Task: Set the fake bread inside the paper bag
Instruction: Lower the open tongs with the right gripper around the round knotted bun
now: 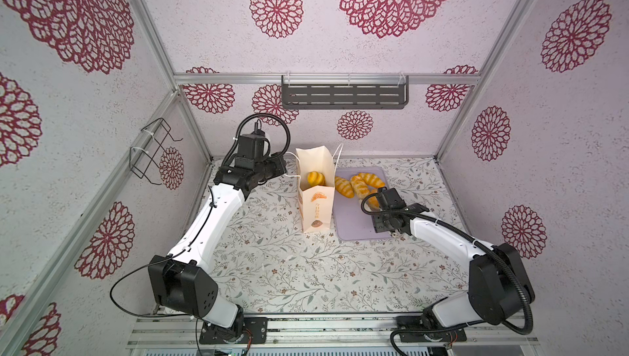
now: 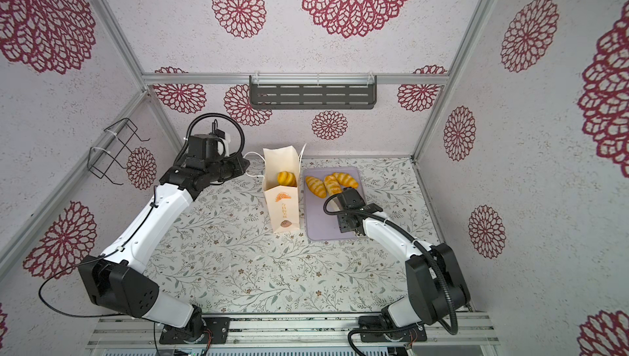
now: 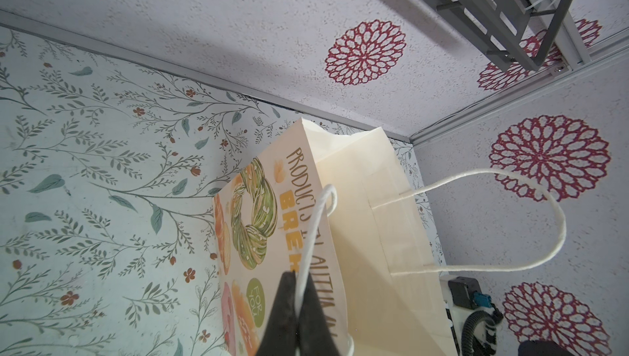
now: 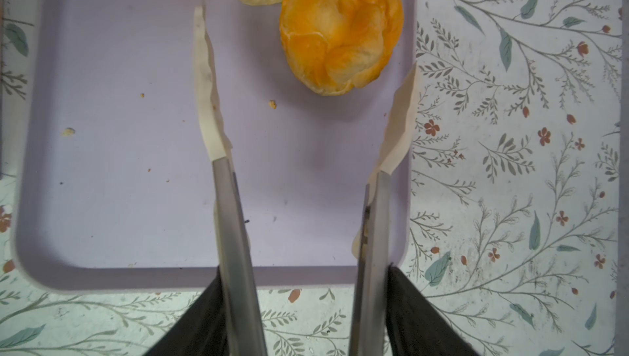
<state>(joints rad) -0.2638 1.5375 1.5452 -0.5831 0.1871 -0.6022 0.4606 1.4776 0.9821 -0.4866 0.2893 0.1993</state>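
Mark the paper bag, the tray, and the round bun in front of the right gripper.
paper bag (image 1: 315,211): in a top view, printed front face.
tray (image 1: 350,221): in a top view, bare near part.
round bun (image 4: 340,34): right wrist view, middle of its top.

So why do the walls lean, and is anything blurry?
In both top views a wide lens splays the walls; light even. Left wrist view: left hand blurred, paper bag sharp. Right wrist view: the bun casts a soft shadow.
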